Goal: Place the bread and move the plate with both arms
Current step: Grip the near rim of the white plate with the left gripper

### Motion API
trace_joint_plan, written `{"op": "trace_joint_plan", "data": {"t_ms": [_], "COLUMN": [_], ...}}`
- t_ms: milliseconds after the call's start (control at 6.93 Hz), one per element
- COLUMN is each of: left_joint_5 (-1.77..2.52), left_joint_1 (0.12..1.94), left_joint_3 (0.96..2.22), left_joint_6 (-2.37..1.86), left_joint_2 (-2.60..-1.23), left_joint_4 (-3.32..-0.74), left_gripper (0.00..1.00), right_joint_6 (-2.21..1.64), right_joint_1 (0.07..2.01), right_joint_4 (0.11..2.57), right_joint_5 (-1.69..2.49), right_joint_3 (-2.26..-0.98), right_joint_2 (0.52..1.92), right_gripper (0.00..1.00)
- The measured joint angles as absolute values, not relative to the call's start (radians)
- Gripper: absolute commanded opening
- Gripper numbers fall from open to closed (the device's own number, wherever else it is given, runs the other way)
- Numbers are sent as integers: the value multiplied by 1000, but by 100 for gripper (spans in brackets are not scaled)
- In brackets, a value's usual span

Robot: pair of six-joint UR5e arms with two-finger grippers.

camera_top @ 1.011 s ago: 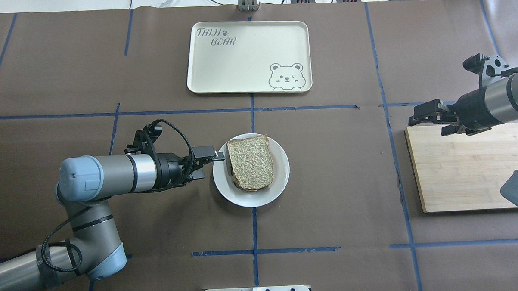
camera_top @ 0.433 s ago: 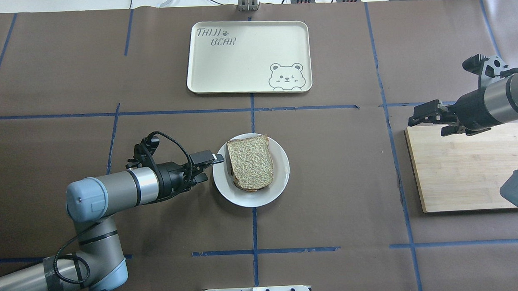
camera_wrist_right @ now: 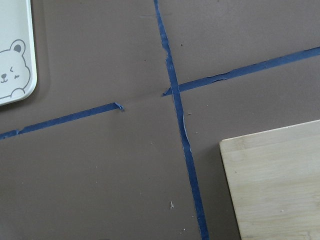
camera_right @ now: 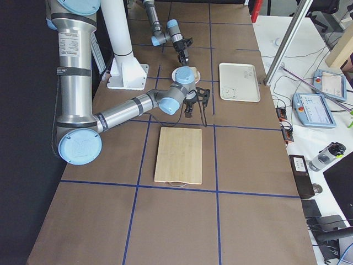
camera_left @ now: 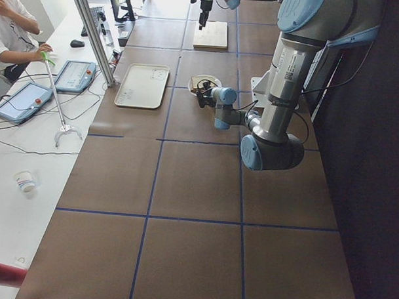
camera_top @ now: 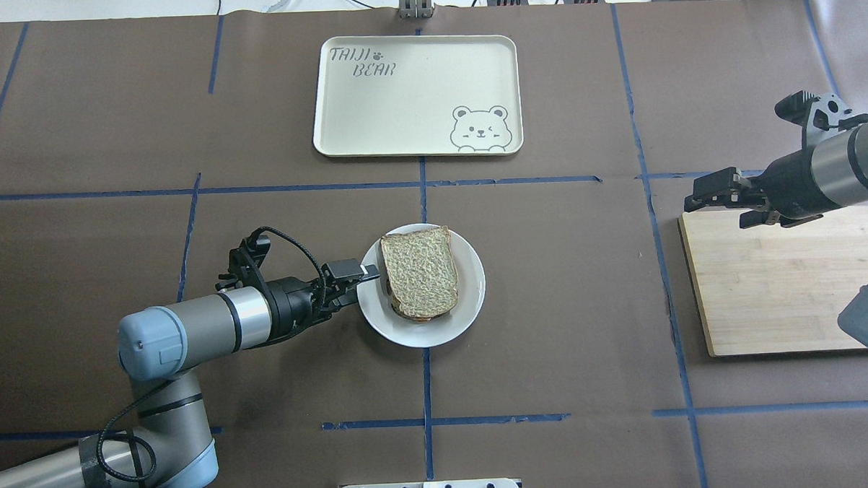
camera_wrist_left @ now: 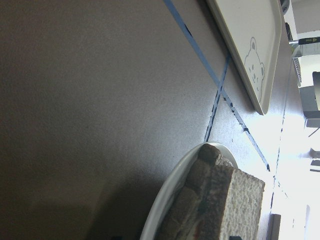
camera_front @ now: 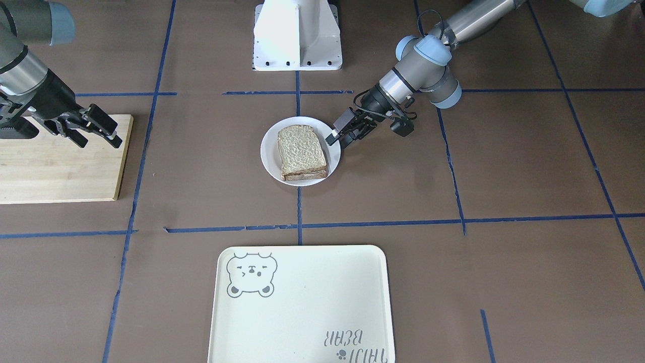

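The bread [camera_top: 419,272] lies flat on top of a stack on the white plate [camera_top: 472,289] at the table's middle; it also shows in the front view [camera_front: 301,148]. My left gripper [camera_top: 365,281] is open at the plate's left rim, with one finger tip over the rim beside the bread; it also shows in the front view [camera_front: 333,137]. The left wrist view shows the plate's rim [camera_wrist_left: 167,197] and the layered bread edge [camera_wrist_left: 222,202] close up. My right gripper [camera_top: 714,211] is open and empty above the far left corner of the wooden board [camera_top: 782,289].
A cream tray with a bear drawing [camera_top: 414,93] lies beyond the plate. The wooden board [camera_front: 55,161] lies on my right side. The white base [camera_front: 297,35] stands at the near edge. An operator [camera_left: 7,25] sits beyond the table in the left view.
My left arm has lowered and turned its gripper a little at the plate's left rim. The right arm, the plate and the bread have not moved.
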State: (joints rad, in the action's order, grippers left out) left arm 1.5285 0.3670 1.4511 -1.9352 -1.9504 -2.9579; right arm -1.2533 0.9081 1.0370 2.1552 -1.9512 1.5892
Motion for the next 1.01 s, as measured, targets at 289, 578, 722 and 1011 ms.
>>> {"op": "trace_joint_plan", "data": {"t_ms": [289,578,722,1011], "left_joint_5": [1528,1527,1526,1527], "left_joint_1": [361,345,340,337], "left_joint_3": [1421,1403,1393,1366], "left_joint_6": [-1939,-1939,-1939,-1939], "left_joint_2": [-1952,-1953,-1962,-1993], "left_joint_4": [-3000,-3024,-3027,-3029], "left_gripper": [57,57,50,32], "right_joint_6": [-1253,-1253,-1253,-1253], "right_joint_1": [908,908,908,908], "right_joint_4": [1037,1037,1037,1037], "right_joint_5": [2155,2155,2155,2155], "right_joint_3": [-1951,-1951,-1951,-1951], "right_joint_2": [1589,1589,1589,1589], "right_gripper": [99,99,99,99]}}
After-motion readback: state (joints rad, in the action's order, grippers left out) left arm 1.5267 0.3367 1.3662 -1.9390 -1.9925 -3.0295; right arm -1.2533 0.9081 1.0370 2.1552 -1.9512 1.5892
